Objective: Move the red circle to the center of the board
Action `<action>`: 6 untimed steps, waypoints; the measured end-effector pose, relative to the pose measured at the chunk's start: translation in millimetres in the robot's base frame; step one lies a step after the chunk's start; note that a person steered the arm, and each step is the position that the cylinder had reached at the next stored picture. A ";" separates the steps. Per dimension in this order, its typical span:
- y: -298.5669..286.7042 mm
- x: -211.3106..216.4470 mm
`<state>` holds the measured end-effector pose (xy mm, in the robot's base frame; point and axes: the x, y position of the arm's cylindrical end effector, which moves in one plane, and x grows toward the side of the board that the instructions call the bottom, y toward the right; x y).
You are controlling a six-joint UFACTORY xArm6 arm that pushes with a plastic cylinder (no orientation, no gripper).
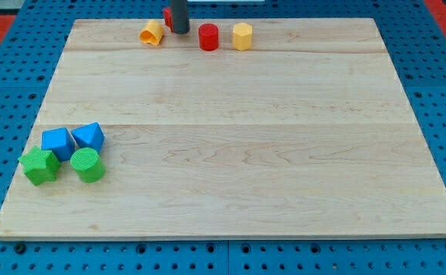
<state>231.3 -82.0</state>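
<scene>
The red circle (pixel 208 37) is a red cylinder near the board's top edge, left of the middle. My tip (pixel 179 30) is the lower end of the dark rod, just left of the red circle and apart from it. A yellow block (pixel 152 33) lies left of the tip and a yellow hexagonal block (pixel 242 36) sits right of the red circle. Another red block (pixel 166 14) shows only as a sliver behind the rod.
The wooden board (pixel 231 153) lies on a blue pegboard. At the view's lower left sit a blue cube (pixel 58 142), a blue triangular block (pixel 90 136), a green star-like block (pixel 40 166) and a green cylinder (pixel 88 164).
</scene>
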 end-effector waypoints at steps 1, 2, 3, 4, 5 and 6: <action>3.3 6.9; -16.4 -2.9; -8.1 -24.3; 37.8 -22.0; 80.3 25.2; 119.4 71.6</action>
